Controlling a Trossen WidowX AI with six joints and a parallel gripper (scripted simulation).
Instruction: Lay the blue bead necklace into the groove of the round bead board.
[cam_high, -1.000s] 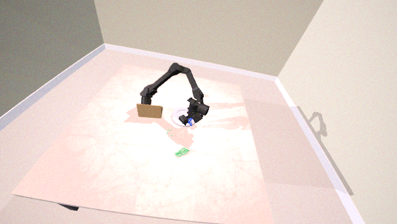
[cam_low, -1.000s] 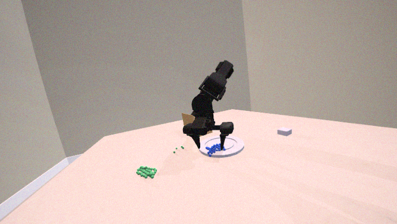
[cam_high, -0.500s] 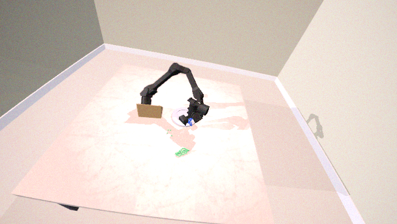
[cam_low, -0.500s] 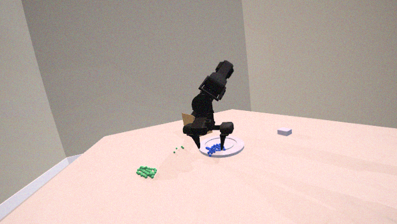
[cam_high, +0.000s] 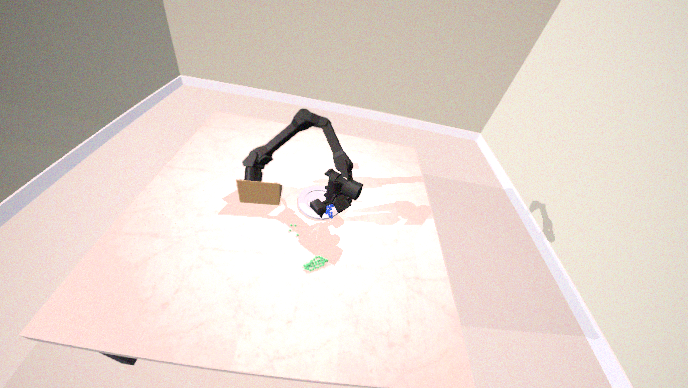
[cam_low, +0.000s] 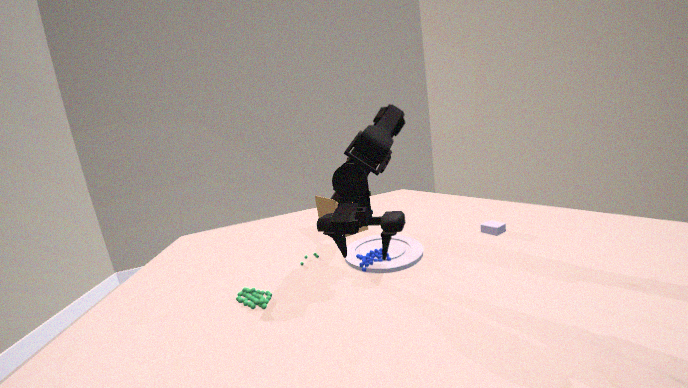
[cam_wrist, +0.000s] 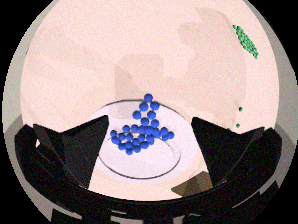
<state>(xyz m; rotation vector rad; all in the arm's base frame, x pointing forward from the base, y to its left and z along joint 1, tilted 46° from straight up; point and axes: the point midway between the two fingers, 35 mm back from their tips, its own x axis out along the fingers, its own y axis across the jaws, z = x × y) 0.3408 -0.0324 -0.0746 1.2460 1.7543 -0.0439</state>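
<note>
robot arms: one (cam_low: 367, 150)
grippers: one (cam_low: 363, 250)
round bead boards: one (cam_low: 407, 255)
blue bead necklaces: one, bunched in a heap (cam_low: 371, 258)
green bead clusters: one (cam_low: 254, 297)
loose green beads: three (cam_low: 310, 258)
brown cardboard panels: one (cam_high: 259, 192)
small grey blocks: one (cam_low: 493, 228)

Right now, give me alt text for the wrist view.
Blue beads lie bunched on the round board, between the open gripper's dark fingers. Green beads lie apart at upper right.
</note>
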